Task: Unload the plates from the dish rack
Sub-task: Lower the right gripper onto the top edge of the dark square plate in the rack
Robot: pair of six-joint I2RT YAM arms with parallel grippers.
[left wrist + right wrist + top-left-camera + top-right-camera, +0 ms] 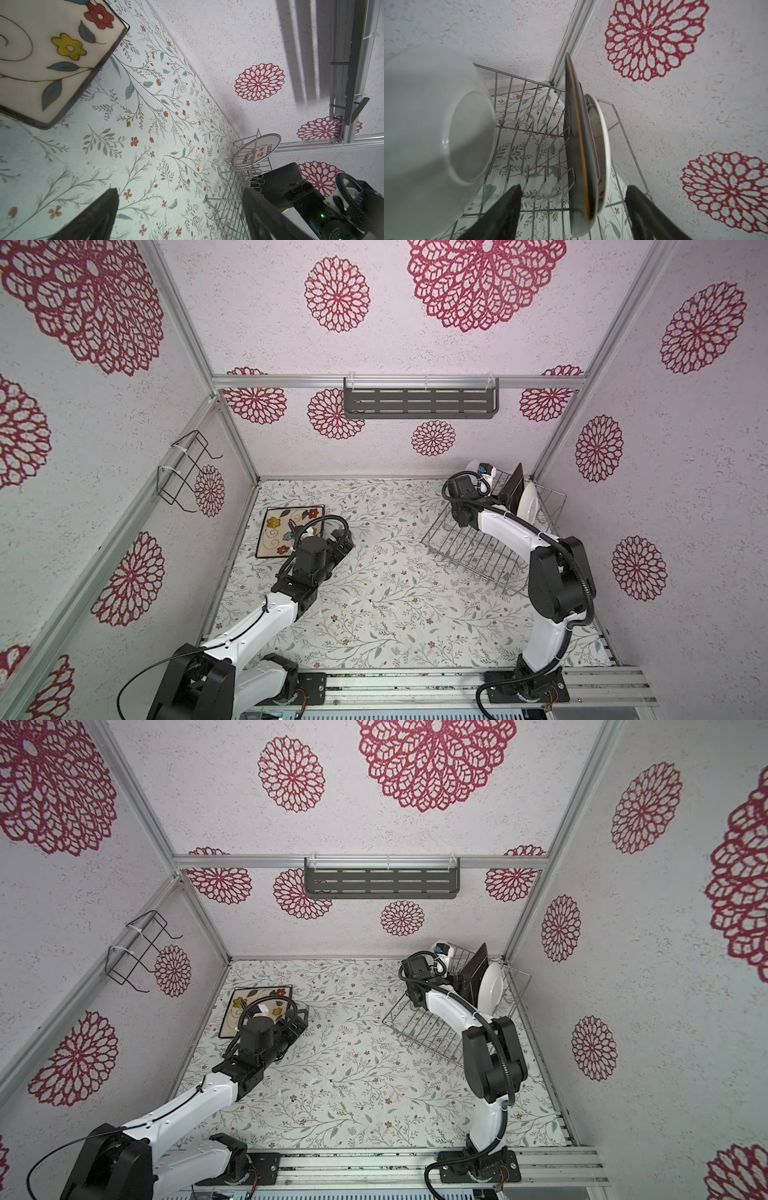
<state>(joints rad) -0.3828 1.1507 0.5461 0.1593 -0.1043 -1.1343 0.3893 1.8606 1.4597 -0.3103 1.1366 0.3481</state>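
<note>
The silver wire dish rack point(469, 545) point(529, 99) stands at the back right. In it a dark-backed square plate point(512, 489) point(574, 135) stands on edge, with a round white plate point(531, 499) point(604, 145) close behind it. A round white plate with red characters point(256, 150) point(436, 124) leans at the rack's far end. My right gripper point(573, 187) is open, one finger on each side of the dark plate and its white neighbour, touching neither. A flowered square plate point(291, 531) point(52, 58) lies flat at the back left. Beside it my left gripper point(345, 545) point(180, 193) hangs open, nothing in it.
A dark grey slotted shelf point(419, 404) hangs on the back wall. A small black wire holder point(183, 472) is fixed to the left wall. The rack sits close to the right wall's corner post point(566, 47). Flowered tabletop point(395, 605) lies between the arms.
</note>
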